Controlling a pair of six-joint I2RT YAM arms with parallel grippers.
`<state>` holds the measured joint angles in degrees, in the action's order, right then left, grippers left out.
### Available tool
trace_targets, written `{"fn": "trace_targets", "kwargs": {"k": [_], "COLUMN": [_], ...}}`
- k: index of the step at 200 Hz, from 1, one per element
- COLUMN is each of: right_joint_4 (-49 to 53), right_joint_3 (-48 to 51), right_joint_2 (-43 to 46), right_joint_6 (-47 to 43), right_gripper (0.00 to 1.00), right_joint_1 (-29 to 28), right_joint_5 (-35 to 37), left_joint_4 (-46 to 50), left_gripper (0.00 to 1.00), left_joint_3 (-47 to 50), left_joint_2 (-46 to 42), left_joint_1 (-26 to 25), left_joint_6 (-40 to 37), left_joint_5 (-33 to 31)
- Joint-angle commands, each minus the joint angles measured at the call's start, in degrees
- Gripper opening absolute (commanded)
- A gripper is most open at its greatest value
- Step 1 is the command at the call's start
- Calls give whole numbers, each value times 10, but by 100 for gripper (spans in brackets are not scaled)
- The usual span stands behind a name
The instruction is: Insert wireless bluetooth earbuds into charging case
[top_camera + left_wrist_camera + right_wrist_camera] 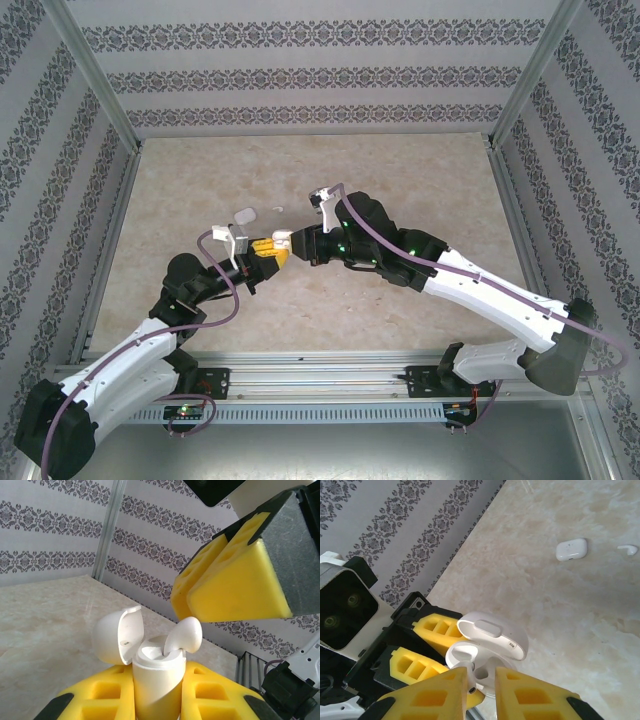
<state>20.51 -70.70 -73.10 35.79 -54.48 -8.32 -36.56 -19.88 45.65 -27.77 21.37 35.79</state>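
One bud [185, 634] sits crooked in the case [155, 680] my left fingers [107, 692] clamp; right fingers [235, 590] (shut? can't tell) may knock it out.

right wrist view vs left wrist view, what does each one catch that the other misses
Right wrist view: a second, closed case and a loose earbud lying on the table beyond. Left wrist view: an earbud's rounded head poking from the open case, and a metal frame post against the wall. Both: that open case clamped in the left gripper, with the right gripper close by it.
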Motion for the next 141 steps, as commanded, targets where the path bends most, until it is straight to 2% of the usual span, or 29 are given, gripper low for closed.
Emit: {"fn": "trace_targets", "kwargs": {"k": [1, 141], "right_joint_4": [-11, -17], "right_joint_3": [9, 7], "right_joint_2": [7, -1], "right_joint_6": [8, 15], "right_gripper": [21, 21], "right_joint_1": [2, 2], "right_joint_5": [-16, -21], "left_joint_4": [-35, -22], "left_gripper": [0, 0], "left_joint_3": [-20, -21], "left_joint_2": [-7, -7], "left_joint_1": [-4, -4], "left_joint_6": [7, 1], "left_joint_5": [11, 9]}}
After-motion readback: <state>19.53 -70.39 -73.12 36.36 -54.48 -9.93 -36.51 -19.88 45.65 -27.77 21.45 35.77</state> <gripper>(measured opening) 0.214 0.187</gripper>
